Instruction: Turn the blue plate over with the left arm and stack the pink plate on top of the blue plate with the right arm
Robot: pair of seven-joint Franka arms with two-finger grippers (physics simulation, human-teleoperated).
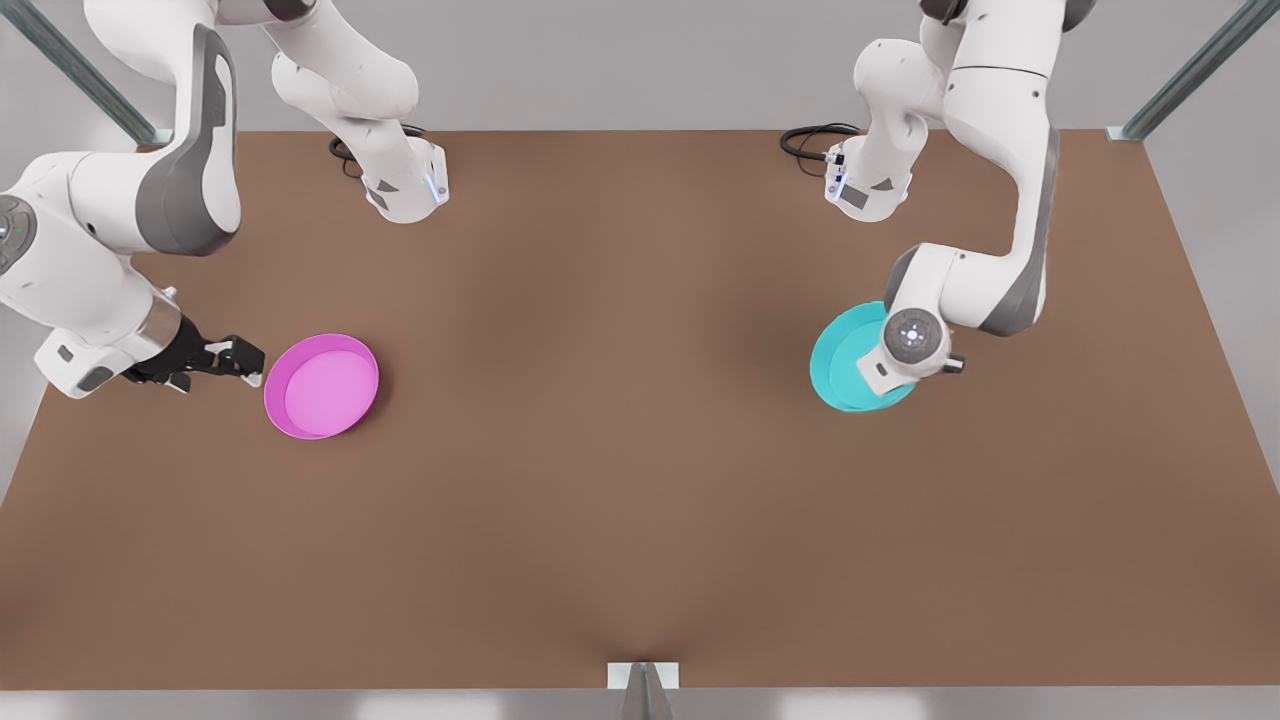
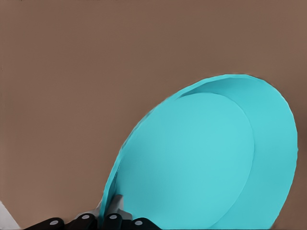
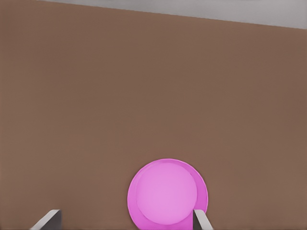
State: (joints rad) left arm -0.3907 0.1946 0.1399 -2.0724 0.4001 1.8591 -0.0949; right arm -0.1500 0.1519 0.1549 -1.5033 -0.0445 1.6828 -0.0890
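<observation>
**userA:** looking at the left gripper (image 2: pixel 108 218), its fingers are pinched closed on the rim of the blue plate (image 1: pixel 845 365). in the left wrist view the plate is tilted well up off the brown table (image 1: pixel 640 480), so i'd guess we're mid-flip. in the front view it sits on the front view's right, half hidden under that arm's wrist.

**userB:** agreed. to do this bit well i'd keep the pinch firm on the rim and roll the wrist all the way round before lowering, so the plate lands flat with the base up rather than dropping on its edge (a shallow plastic rim looks like it could slip out of a thin pinch, just my guess).

**userA:** and the right gripper (image 1: pixel 235 357)?

**userB:** waiting just beside the pink plate (image 1: pixel 322 386) on the front view's left, fingers spread apart, holding nothing. the pink plate lies flat on the table, open face up, and the right wrist view has it between the two fingertips (image 3: pixel 201 220) but not touched.

**userA:** anything in the way?

**userB:** not really. the two plates are well apart with bare table between them. only other stuff is the arm bases and a black cable (image 1: pixel 815 140) at the far edge, plus a metal bracket (image 1: pixel 643 676) at the near edge, none near the plates.
</observation>
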